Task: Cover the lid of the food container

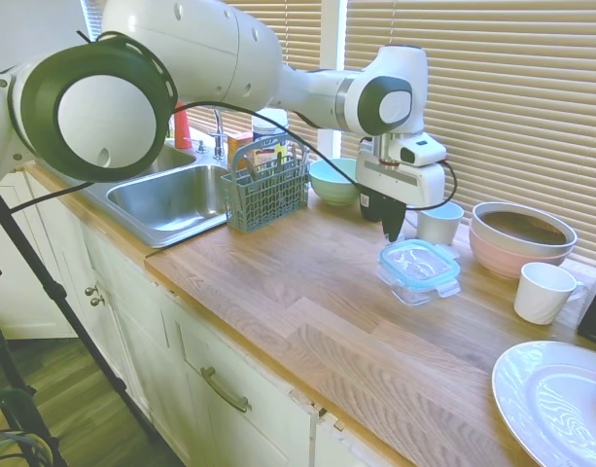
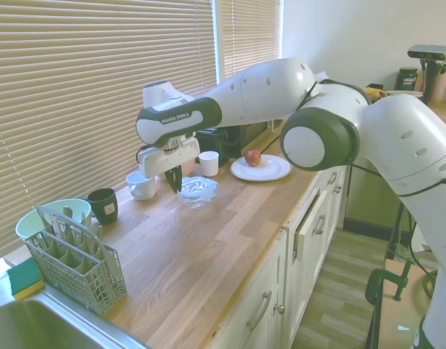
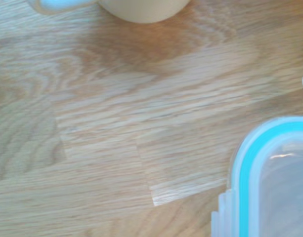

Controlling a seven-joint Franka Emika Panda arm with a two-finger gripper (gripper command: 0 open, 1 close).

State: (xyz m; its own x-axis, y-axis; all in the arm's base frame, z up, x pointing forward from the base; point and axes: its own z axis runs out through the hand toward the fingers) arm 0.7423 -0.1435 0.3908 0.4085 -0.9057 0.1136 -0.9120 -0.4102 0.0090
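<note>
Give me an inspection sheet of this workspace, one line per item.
Surface: wooden countertop, dry, beside a steel sink.
Job's things: lid with teal rim sits on the food container; whether the tabs are snapped is not visible.
Clutter: cutlery basket, mint bowl, pink bowl, white cups, dark cup, white plate with an apple.
Gripper: gripper above the bare countertop beside the lid, fingers together, holding nothing.
Cables: black cable along the arm.
Surroundings: closed blinds, white cabinets.

Teal-rimmed lid (image 1: 418,261) flat atop clear food container (image 1: 421,285), countertop
</note>
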